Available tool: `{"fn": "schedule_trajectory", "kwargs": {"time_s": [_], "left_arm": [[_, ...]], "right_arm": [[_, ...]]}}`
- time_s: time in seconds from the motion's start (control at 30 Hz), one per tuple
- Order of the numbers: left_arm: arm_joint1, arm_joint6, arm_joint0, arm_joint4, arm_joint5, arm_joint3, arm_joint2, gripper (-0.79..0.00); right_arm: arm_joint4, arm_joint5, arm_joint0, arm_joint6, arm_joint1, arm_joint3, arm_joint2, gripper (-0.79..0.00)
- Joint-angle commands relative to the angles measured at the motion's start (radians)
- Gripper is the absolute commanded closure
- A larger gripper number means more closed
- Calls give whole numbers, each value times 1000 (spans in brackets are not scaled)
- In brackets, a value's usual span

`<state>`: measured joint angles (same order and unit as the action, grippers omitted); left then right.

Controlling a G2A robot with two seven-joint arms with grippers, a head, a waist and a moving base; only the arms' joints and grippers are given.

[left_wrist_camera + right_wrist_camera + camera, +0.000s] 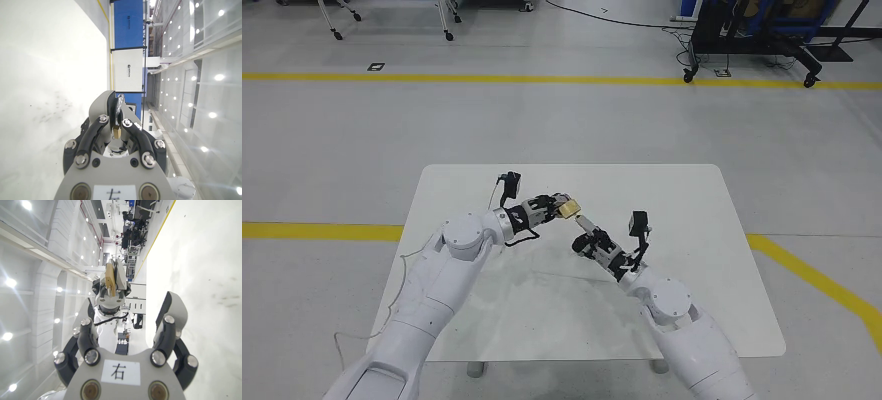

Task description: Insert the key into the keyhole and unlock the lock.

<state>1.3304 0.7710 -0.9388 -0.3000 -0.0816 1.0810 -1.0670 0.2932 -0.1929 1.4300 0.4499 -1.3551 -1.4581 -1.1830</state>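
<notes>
Fingers (99, 108) of the left gripper (117, 108) are clamped on the brass lock (117, 133), which the left wrist view shows edge-on between the pads. The right wrist view adds the lock's broad brass face in the upper middle of the frame, with a small silver piece (109, 292) at its lower end; what that piece is I cannot tell. The right gripper (128, 298) has its fingers spread wide, facing the lock. In the top view both forearms angle inward above the white worktop (682, 300), their tips near each other at frame centre but apart.
</notes>
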Motion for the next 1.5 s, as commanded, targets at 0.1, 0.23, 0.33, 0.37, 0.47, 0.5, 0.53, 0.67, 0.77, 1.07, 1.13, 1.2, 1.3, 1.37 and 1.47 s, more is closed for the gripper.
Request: {"fn": "schedule_trajectory", "kwargs": {"time_s": [0.1,0.23,0.33,0.37,0.47,0.5,0.53,0.67,0.77,1.07,1.13,1.2,1.3,1.37,1.47], "left_arm": [[-6,7,-30,-34,-41,23,-30,0],[-9,17,-41,-54,-59,32,-42,0],[-10,24,-45,-56,-67,37,-45,0],[-10,26,-46,-54,-71,39,-45,0],[-11,31,-48,-52,-76,41,-46,0],[-12,31,-48,-52,-76,42,-46,0],[-12,32,-49,-52,-76,42,-47,0],[-13,39,-50,-57,-74,43,-47,0],[-13,42,-50,-59,-76,43,-47,0],[-13,50,-44,-63,-70,37,-43,0],[-13,51,-43,-63,-70,37,-42,0],[-13,51,-42,-65,-68,35,-42,0],[-13,52,-42,-68,-68,34,-42,0],[-13,53,-41,-68,-66,34,-42,0],[-14,54,-40,-67,-68,33,-41,0]], "right_arm": [[278,-28,-6,242,6,54,-45,-372],[412,8,-37,349,4,107,-51,-326],[439,28,-71,373,1,147,-39,-323],[446,30,-81,369,-1,159,-31,-329],[473,35,-108,362,-8,194,-11,-329],[481,34,-117,360,-10,206,-6,-326],[488,34,-125,358,-12,218,-1,-323],[500,27,-147,351,-18,250,11,-311],[500,12,-154,346,-20,258,15,-296],[481,-2,-149,332,-23,241,32,-225],[480,-2,-150,330,-23,239,35,-191],[475,-2,-151,327,-24,237,37,-191],[471,-3,-151,322,-24,233,40,-197],[470,0,-151,320,-24,231,42,-200],[477,8,-152,315,-25,230,43,-172]]}}
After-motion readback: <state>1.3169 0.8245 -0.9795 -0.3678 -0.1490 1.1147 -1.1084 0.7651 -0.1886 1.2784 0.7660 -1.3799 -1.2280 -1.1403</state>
